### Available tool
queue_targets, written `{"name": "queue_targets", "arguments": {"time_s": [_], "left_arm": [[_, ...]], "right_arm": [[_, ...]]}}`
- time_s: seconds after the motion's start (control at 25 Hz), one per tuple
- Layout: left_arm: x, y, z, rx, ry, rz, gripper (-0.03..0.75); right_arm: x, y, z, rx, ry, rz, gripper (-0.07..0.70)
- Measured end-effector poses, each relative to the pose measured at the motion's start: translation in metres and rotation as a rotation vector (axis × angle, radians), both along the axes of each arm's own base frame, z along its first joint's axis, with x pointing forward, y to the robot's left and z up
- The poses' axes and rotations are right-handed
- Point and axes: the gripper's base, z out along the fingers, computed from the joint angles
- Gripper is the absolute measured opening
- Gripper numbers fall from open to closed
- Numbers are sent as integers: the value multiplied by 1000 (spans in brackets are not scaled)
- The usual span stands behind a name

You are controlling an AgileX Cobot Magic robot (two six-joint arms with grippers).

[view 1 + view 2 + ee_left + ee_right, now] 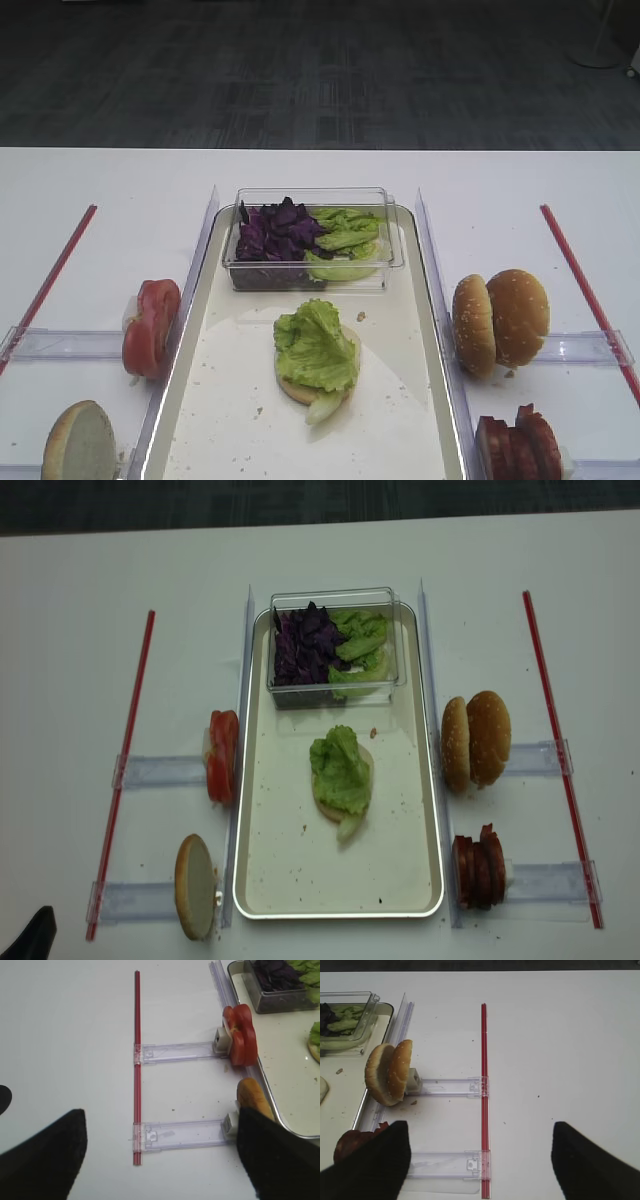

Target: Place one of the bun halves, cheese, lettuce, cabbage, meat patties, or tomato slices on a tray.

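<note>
A bun half topped with lettuce (317,350) lies in the middle of the metal tray (432,300). At the tray's far end a clear box (385,240) holds purple cabbage (278,232) and lettuce. Tomato slices (241,1035) and one bun half (253,1100) stand on edge left of the tray. Two bun halves (387,1072) and meat patties (349,1144) stand to its right. No cheese is in view. My left gripper (160,1157) is open over bare table beside the left bun half. My right gripper (480,1160) is open and held back from the clear holders and the patties.
Red strips (483,1085) (136,1060) run along both outer sides, joined to clear plastic holders (450,1087) (175,1052) that reach to the tray's clear side rails (205,230). Crumbs dot the tray floor. The white table's far edge (320,149) meets dark floor.
</note>
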Motion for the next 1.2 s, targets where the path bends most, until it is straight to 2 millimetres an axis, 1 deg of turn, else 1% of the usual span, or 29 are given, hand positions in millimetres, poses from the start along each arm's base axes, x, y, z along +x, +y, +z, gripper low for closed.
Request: {"name": "queue_targets", "arguments": {"time_s": [1.2], "left_arm": [[0,0,0,0,0,0,564]], "right_arm": [[0,0,0,0,0,0,596]]}}
